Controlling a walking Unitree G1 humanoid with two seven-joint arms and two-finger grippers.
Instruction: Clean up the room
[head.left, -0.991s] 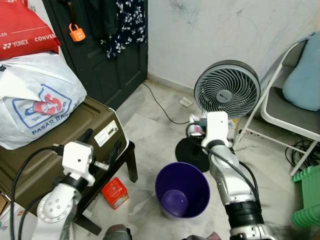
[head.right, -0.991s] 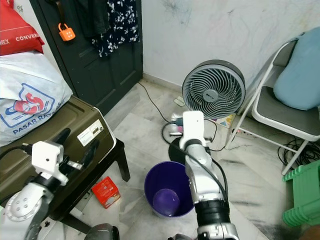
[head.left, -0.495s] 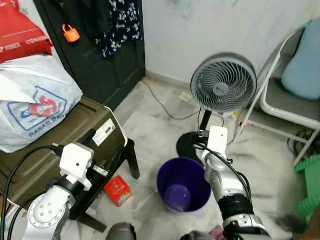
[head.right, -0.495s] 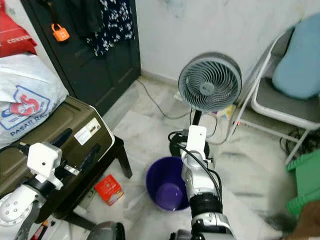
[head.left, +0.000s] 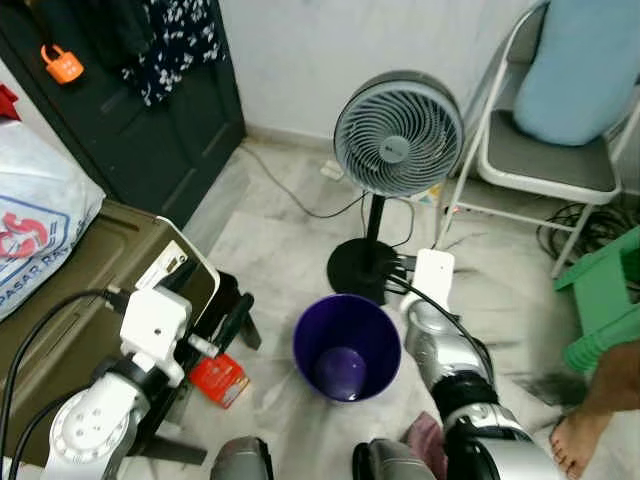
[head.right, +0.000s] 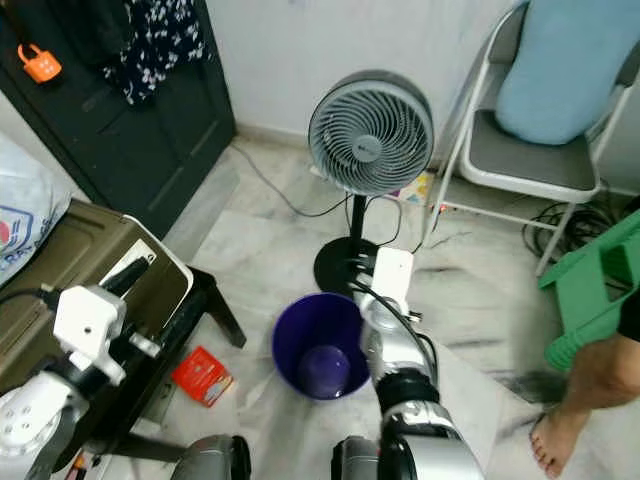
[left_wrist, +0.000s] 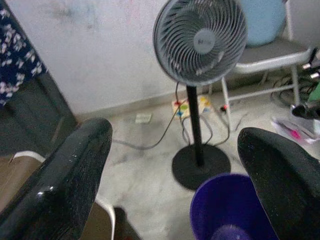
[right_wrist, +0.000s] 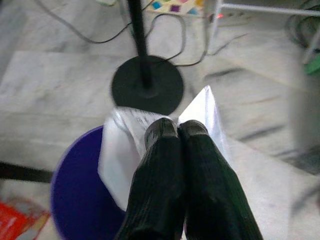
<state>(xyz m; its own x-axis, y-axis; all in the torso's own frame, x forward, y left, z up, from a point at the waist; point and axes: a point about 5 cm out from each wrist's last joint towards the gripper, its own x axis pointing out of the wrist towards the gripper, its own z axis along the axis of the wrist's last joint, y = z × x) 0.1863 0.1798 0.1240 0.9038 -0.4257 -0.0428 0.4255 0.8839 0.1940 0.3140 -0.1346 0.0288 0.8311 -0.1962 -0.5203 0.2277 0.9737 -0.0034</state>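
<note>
A purple bin (head.left: 345, 345) stands on the marble floor in front of me, and I see nothing inside it. My right gripper (right_wrist: 177, 128) is shut on a crinkled white wrapper (right_wrist: 118, 148), which hangs over the bin's rim (right_wrist: 65, 200) on the side near the fan base. In the eye views, that arm's white wrist (head.left: 430, 281) sits just right of the bin. My left gripper (left_wrist: 175, 136) is open and holds nothing. It is raised beside the olive case (head.left: 95, 290), left of the bin. A red box (head.left: 218, 379) lies on the floor by the case.
A grey pedestal fan (head.left: 398, 122) with a black base (head.left: 362, 268) and cables stands just behind the bin. A folding chair (head.left: 545, 160) with a blue cushion is at the back right. A green stool (head.left: 600, 300) and a person's bare foot (head.left: 572, 440) are at the right.
The camera has shifted right and down, bringing the foot into view. My right arm has come lower, from beside the fan head to the bin's rim.
</note>
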